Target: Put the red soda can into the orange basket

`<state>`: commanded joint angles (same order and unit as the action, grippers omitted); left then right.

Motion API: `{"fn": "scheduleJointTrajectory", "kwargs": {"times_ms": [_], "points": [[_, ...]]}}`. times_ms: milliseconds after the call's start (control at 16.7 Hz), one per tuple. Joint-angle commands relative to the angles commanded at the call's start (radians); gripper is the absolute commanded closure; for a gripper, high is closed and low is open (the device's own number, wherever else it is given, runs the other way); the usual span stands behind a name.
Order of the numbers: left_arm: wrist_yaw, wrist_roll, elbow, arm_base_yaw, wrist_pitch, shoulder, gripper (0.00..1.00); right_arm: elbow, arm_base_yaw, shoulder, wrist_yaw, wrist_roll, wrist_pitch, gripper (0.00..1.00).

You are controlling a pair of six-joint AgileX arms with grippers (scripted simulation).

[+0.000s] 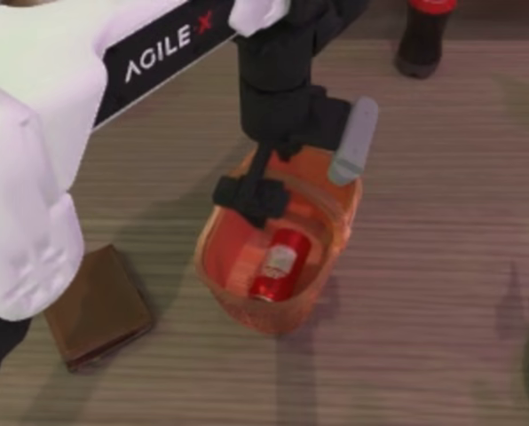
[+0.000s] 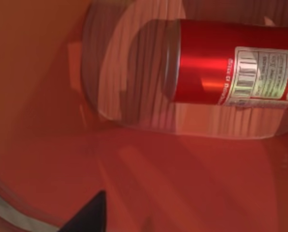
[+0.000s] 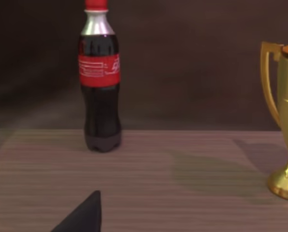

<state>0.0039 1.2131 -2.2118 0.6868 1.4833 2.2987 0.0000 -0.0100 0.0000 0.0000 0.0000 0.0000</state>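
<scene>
Left gripper [image 1: 249, 197], fingers spread and holding nothing, hangs just inside the orange basket [image 1: 213, 263]; the red soda can [image 1: 280, 264] lies on its side on the basket floor. Advisable retreat: straight up, clear of the hoop handles. Beyond stands a cola bottle [image 1: 427, 34]; the right arm's fingers cannot be judged.

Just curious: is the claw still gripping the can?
Apart. The top view shows the left gripper above the can, which lies in the basket.

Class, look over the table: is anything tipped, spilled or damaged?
Only the red soda can is off upright: it lies on its side inside the orange basket, below the left gripper. The cola bottle stands upright. Nothing spilled.
</scene>
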Motion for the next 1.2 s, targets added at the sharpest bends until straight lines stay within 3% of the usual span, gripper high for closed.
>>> {"fn": "scheduleJointTrajectory", "kwargs": {"times_ms": [660,1200], "points": [[0.0,0.0,0.0,0.0,0.0,0.0,0.98,0.0,0.0,0.0,0.0,0.0,0.0,0.0],[0.0,0.0,0.0,0.0,0.0,0.0,1.0,0.0,0.0,0.0,0.0,0.0,0.0,0.0]]}}
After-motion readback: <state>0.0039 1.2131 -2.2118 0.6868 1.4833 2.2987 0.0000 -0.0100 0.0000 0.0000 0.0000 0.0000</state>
